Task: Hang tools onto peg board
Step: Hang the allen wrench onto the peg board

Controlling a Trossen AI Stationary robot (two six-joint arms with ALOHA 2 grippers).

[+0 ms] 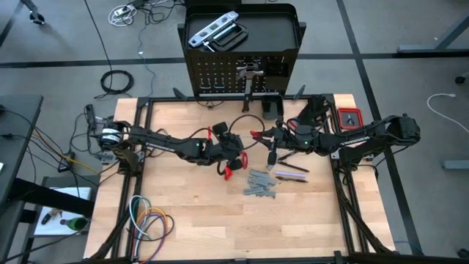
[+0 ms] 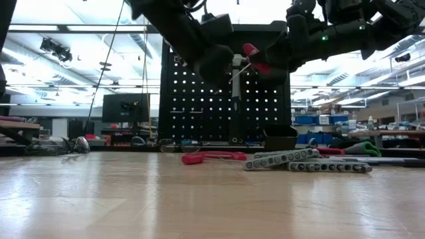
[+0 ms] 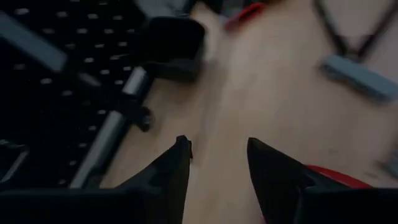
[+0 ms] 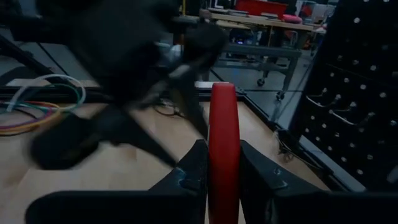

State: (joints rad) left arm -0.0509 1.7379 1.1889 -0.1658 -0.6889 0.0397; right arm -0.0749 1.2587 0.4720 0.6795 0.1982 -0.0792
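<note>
The right gripper (image 4: 217,171) clamps one red-handled tool (image 4: 223,143) above the table (image 1: 190,220); the left gripper (image 3: 217,155) hangs with fingers apart, empty. One pair of red pliers (image 1: 230,168) and several bars with holes (image 1: 261,184) lie before the peg board (image 1: 220,73).

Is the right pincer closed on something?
Yes. The right pincer is shut on a red handle, pressed between both fingers.

The peg board (image 2: 226,99) is black, dotted with pale holes; the pliers (image 2: 212,157) have red handles; the bars with holes look grey.
</note>
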